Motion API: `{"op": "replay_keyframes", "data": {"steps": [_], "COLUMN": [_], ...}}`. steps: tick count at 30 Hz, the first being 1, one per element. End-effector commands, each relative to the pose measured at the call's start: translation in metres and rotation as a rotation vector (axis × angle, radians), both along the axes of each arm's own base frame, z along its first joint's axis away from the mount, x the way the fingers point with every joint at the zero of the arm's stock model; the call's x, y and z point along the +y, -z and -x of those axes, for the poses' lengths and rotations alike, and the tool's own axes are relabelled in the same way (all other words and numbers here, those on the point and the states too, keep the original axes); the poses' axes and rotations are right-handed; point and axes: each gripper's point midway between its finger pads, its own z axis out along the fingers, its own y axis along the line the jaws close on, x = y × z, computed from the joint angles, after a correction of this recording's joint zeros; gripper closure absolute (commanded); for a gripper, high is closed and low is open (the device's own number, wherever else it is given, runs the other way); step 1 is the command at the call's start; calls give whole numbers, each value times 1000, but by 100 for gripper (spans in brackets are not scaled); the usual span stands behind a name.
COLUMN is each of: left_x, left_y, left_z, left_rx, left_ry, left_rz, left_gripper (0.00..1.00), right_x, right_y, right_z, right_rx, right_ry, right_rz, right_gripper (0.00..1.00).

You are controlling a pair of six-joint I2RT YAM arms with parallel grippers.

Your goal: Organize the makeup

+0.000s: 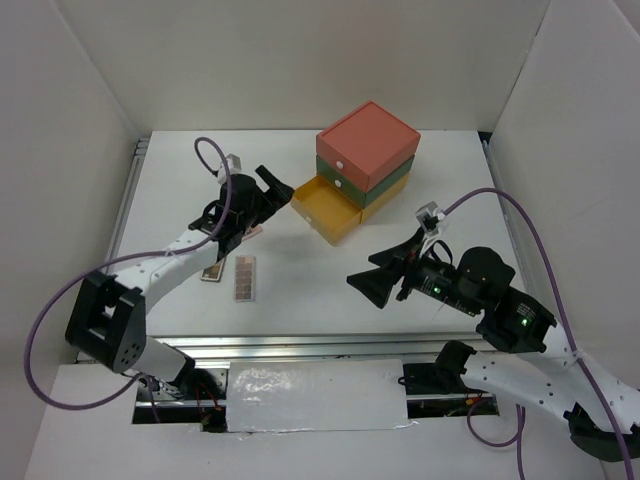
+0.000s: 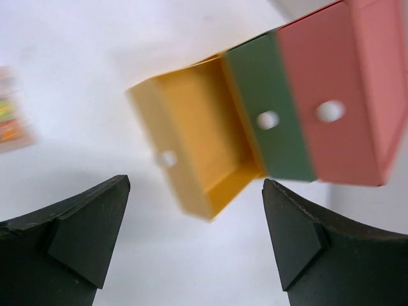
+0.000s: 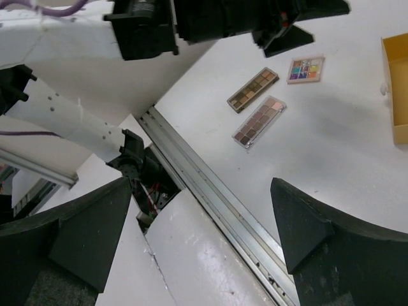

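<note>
Top external view has the yellow drawer open and seemingly empty at centre, brown palettes and square palette lying on the table left of centre, left gripper and right gripper both wide and empty, so nearly everything remains.

On the white table stands an orange, green and yellow drawer box, its yellow drawer pulled open.

We count 2 narrow brown eyeshadow palettes, 1 small square multicolour palette, 1 stacked drawer box of 3: orange drawer, green drawer, yellow drawer. 2 grippers: left gripper, right gripper.
</note>
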Motion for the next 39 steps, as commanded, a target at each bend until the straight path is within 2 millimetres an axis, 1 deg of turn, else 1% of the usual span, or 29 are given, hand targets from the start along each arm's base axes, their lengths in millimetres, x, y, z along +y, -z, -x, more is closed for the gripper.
{"op": "replay_keyframes", "data": {"steps": [1, 2, 4, 5, 7, 8, 11, 13, 18, 19, 21, 22, 25, 27, 29, 33, 34, 35, 36, 37, 38, 39], "left_x": [67, 73, 77, 83, 88, 92, 102, 102, 99, 99, 98, 99, 99, 98, 97, 96, 96, 95, 93, 91, 87, 82], "left_y": [76, 80, 89, 95, 100, 104, 113, 118, 141, 148, 153, 159, 168, 170, 172, 181, 186, 188, 190, 191, 190, 186], "left_z": [73, 84, 99, 112, 123, 132, 141, 142, 143, 145, 144, 146, 147, 146, 147, 148, 151, 152, 153, 154, 153, 151], "left_rx": [346, 364, 401, 428, 441, 449, 476, 484, 534, 551, 557, 573, 599, 603, 610, 642, 662, 671, 674, 674, 667, 655], "left_ry": [-66, -42, -5, 16, 35, 46, 50, 65, 104, 110, 114, 117, 118, 122, 124, 136, 142, 141, 150, 155, 161, 161], "left_rz": [-377, -413, -445, -473, -490, -503, -552, -563, -586, -595, -593, -597, -602, -603, -604, -610, -614, -615, -616, -612, -610, -601], "left_gripper": [1, 1, 1, 1, 1, 1, 1, 1, 0, 1, 1, 1, 1, 1, 6, 31, 34, 40, 49, 53, 59, 69], "right_x": [-1, -1, -1, 0, 0, 0, 4, 8, 15, 15, 13, 13, 12, 12, 13, 12, 12, 11, 10, 10, 9, 8], "right_y": [-17, -14, -13, -12, -11, -8, -3, 0, 4, 5, 4, 5, 5, 6, 6, 6, 5, 4, 3, 2, 2, 2], "right_z": [0, 0, 0, 1, -1, -2, -2, 0, 5, 5, 5, 6, 6, 6, 6, 6, 6, 6, 6, 6, 5, 5], "right_rx": [-53, -49, -51, -47, -41, -35, -21, -16, -1, -2, -3, -5, -6, -3, -5, -7, -8, -12, -14, -16, -17, -20], "right_ry": [4, 4, 2, -1, 9, 14, 2, -21, -66, -66, -63, -63, -60, -63, -63, -63, -60, -57, -57, -54, -50, -46], "right_rz": [-46, -43, -44, -43, -50, -47, -46, -42, -37, -35, -34, -33, -34, -32, -34, -38, -40, -41, -43, -45, -41, -39], "right_gripper": [2, 2, 1, 0, 0, 0, 0, 0, 0, 0, 0, 0, 0, 0, 0, 0, 0, 0, 0, 0, 0, 0]}}
